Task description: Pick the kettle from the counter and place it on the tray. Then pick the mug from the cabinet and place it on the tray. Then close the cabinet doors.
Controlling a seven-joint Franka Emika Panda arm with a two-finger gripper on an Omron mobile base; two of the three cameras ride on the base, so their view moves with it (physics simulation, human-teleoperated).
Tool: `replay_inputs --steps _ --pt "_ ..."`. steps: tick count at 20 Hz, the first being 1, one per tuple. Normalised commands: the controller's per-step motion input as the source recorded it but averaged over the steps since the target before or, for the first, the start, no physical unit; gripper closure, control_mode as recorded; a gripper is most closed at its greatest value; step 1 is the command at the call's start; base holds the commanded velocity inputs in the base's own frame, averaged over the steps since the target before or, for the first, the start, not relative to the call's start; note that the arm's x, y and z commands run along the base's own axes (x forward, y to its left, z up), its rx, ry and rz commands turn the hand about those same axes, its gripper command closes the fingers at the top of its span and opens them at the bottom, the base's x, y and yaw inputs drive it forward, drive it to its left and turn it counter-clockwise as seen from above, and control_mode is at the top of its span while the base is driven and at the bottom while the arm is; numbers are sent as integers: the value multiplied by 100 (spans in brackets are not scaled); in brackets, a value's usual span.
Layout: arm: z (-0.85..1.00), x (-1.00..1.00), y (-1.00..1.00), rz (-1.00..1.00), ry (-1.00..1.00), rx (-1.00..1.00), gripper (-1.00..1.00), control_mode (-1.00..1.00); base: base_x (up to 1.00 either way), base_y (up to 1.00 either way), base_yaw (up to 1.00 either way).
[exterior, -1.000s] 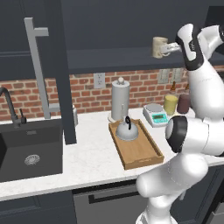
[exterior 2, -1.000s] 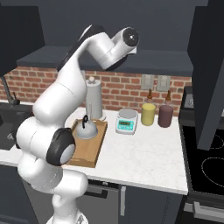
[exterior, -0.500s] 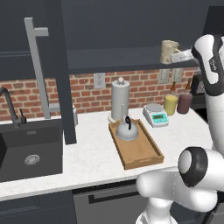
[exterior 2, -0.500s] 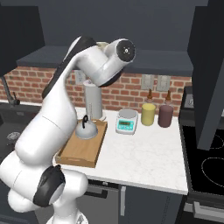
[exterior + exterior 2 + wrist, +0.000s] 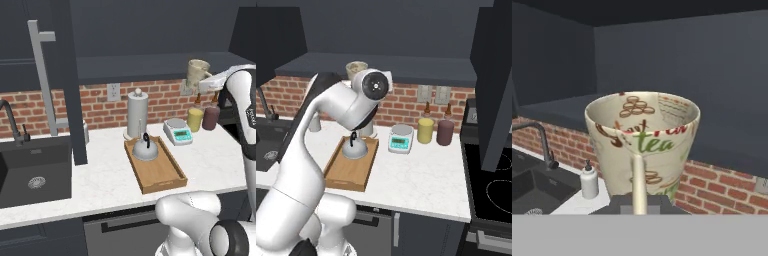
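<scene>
Mug (image 5: 197, 71) position: held in the air at cabinet-shelf height, in front of the open cabinet (image 5: 150, 65), above the counter, left of the bottles at its right end. The gripper (image 5: 206, 80) has its jaws pinched on the mug's loop handle; the hand view shows the handle (image 5: 638, 180) running up between the fingertips to the printed cup body. Compared with one second ago, the mug is farther out from the shelf and the forearm now extends more level toward it. Kettle (image 5: 145, 148) location: unchanged, seated at the far end of the tray (image 5: 162, 175). Paper-towel cylinder (image 5: 137, 114) stands just behind the tray; scale (image 5: 178, 131) lies to its right. One cabinet door (image 5: 65, 80) remains swung open at left.
</scene>
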Motion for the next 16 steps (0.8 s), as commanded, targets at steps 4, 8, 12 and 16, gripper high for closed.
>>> replay_inputs --steps 4,8,12,16 --pt "-46 -51 44 -8 11 -6 100 -100 0 0 0" --pt "-61 -38 47 -11 15 -2 100 -100 0 0 0" --pt "-67 -28 40 -9 18 0 100 -100 0 0 0" --pt "-69 -18 30 -8 19 0 100 -100 0 0 0"
